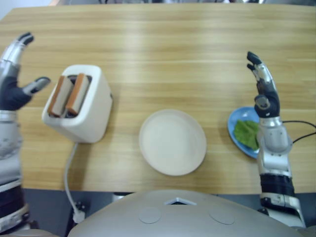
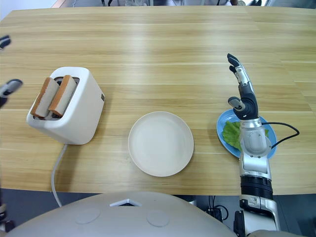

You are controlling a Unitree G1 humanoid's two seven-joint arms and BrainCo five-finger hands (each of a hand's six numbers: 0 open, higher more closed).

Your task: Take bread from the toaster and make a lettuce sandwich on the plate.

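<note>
Left eye view: bread slices (image 1: 70,95) sitting in toaster (image 1: 91,118), plate (image 1: 173,142) bare, lettuce (image 1: 246,133) untouched. Left hand (image 1: 12,93) and right hand (image 1: 265,90) spread, holding nothing. Zero progress lol.

light: bright, even | glare: pale sheen on table (image 1: 163,44) | shadows: faint, soft

This looks to me like a lab test setup dressed as a kitchen rather than a home. In front of me lies one wide light-wood table (image 2: 173,59) carrying breakfast props: a white toaster (image 2: 74,116) with two bread slices (image 2: 54,96) in its slots, a cream plate (image 2: 160,143), and a small blue plate (image 2: 223,139) with lettuce (image 2: 231,134). The toaster's cord (image 1: 68,173) hangs over the table's near edge and its plug (image 1: 78,216) lies loose by the dark floor (image 1: 44,205). A black cable (image 2: 286,129) loops out from my right wrist beside the blue plate
</note>
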